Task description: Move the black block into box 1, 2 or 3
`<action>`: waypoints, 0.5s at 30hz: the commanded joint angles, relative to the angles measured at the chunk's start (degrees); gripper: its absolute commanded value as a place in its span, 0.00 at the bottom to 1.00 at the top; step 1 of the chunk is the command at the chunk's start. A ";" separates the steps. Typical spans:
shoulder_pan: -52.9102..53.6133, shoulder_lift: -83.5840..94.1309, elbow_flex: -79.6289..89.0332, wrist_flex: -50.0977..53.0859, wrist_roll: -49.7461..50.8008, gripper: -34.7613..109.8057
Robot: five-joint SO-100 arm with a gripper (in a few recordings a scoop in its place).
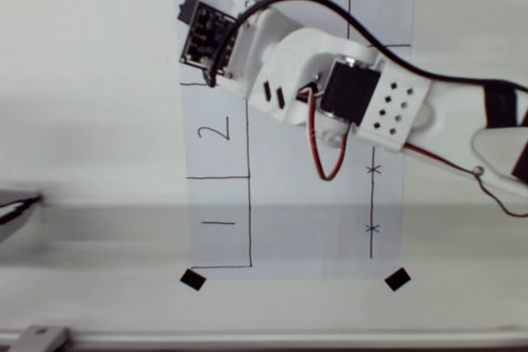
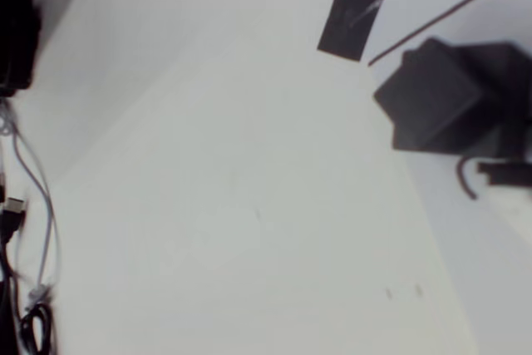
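surface: white paper (image 1: 297, 237) taped on pale table (image 1: 82, 121) | black block (image 2: 428, 97) on paper | jaws: about half open

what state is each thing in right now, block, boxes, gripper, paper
black block: on the white paper beside a drawn line, near a tape square
box 2: nothing inside
box 1: nothing inside
paper sheet: flat, taped at its corners
gripper: at the end of the arm in the overhead view, about half open
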 commanded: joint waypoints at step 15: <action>-0.62 9.67 2.99 0.35 2.64 0.40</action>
